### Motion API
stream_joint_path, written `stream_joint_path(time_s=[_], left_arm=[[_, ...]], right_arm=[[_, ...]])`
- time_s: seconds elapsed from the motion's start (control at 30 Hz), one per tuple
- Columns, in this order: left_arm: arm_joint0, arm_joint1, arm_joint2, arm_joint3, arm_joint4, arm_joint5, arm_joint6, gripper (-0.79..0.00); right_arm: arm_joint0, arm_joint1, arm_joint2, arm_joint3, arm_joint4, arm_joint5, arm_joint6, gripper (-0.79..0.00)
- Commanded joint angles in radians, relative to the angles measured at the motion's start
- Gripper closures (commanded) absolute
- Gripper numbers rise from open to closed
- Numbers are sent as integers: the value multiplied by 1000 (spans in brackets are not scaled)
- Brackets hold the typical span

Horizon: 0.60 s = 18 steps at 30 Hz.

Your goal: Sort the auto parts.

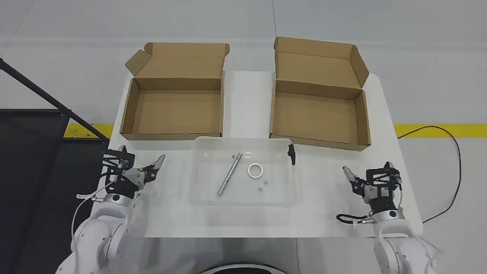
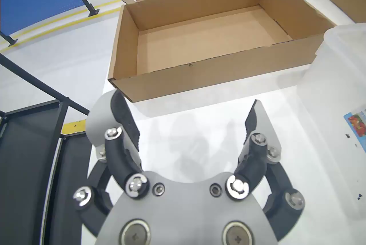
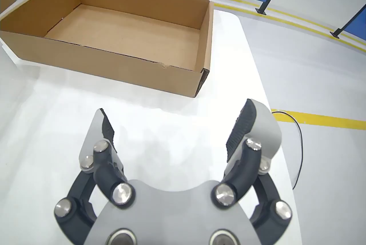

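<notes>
Auto parts (image 1: pixel 232 166), a grey metal rod (image 1: pixel 226 179) and white plastic ring (image 1: pixel 255 171), lie in your clear plastic tray (image 1: pixel 205 190) at the white table's (image 1: pixel 247 91) 6 o'clock; one brown cardboard box (image 1: pixel 173 110) sits at 11, its twin (image 1: pixel 318 116) at 1. Left pincer (image 2: pixel 186 112) and right pincer (image 3: pixel 177 120) gape wide.

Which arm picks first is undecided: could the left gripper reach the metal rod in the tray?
Probably yes: the left gripper is open beside the uncovered tray, nothing lies over the metal rod.
</notes>
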Motion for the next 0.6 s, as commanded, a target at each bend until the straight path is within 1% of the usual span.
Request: stream_joint_path(time_s=[0.0, 0.1, 0.2, 0.3, 0.37, 0.57], left_arm=[[4, 0, -4, -7, 5, -13, 20, -785], [13, -1, -6, -18, 17, -15, 48, -785], [15, -2, -6, -21, 21, -15, 56, -785], [15, -2, -6, -21, 21, -15, 56, -785], [15, -2, -6, -21, 21, -15, 56, -785], [15, -2, -6, -21, 21, -15, 56, -785]], right_arm=[[9, 1, 4, -37, 6, -36, -6, -785], [20, 6, 16, -118, -24, -105, 12, -785], [52, 14, 19, -198, -70, -205, 77, -785], [109, 23, -2, -262, -78, -375, 171, -785], [151, 27, -19, -288, -73, -448, 216, -785], [266, 38, -123, -327, -24, -734, 347, -785]])
